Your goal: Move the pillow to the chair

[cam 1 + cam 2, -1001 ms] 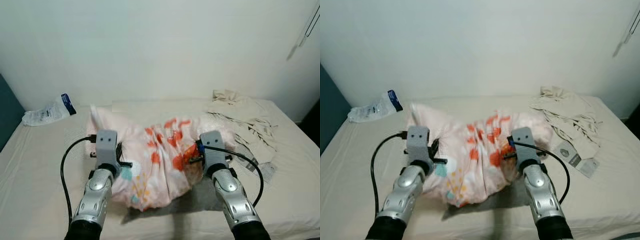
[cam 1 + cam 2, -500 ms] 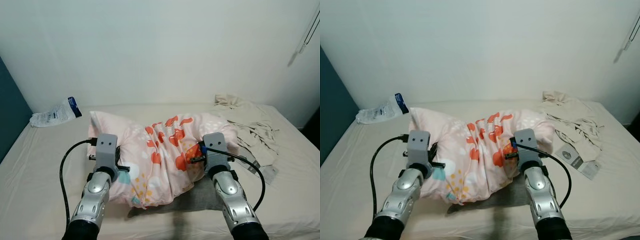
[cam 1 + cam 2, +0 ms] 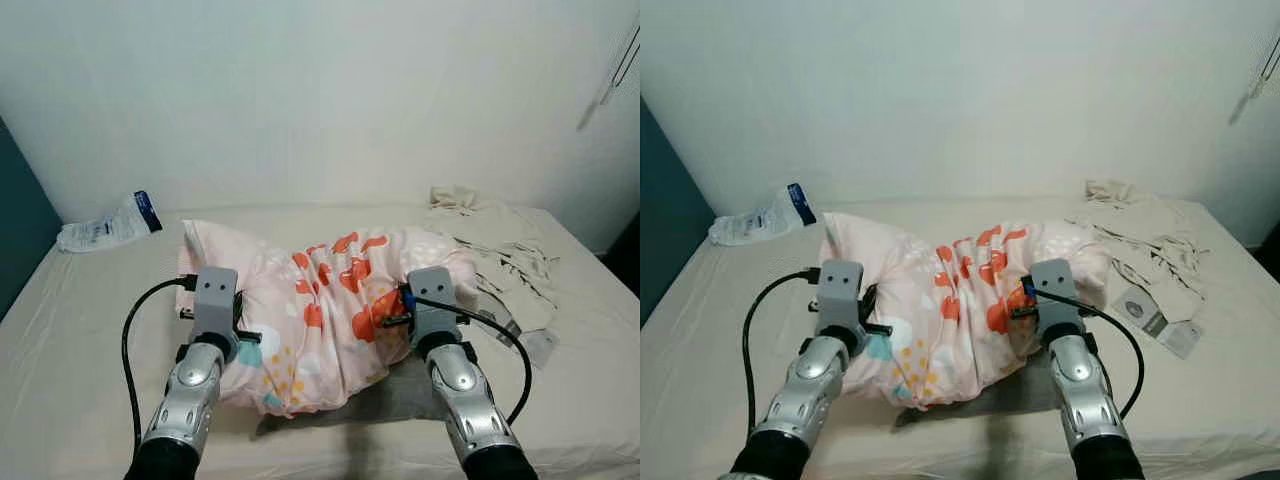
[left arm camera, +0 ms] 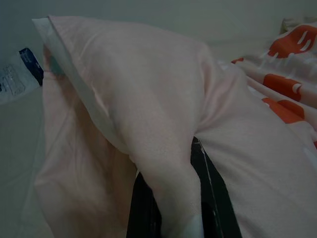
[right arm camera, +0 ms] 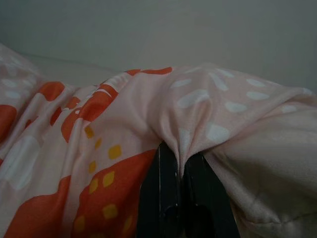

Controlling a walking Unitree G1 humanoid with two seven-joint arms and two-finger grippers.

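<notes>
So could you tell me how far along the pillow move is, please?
Done: both grippers have hold of the pillow, the left gripper and right gripper each with jaws pinching a fold of its cover. In hand: the pillow is gathered up between the arms over the bed. Left: carrying it to a chair and setting it down.

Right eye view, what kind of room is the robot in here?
Most likely a bedroom: a bed covered with a beige sheet fills the space against a plain wall, with crumpled beige clothes lying on it and a pink patterned pillow held up over it.
</notes>
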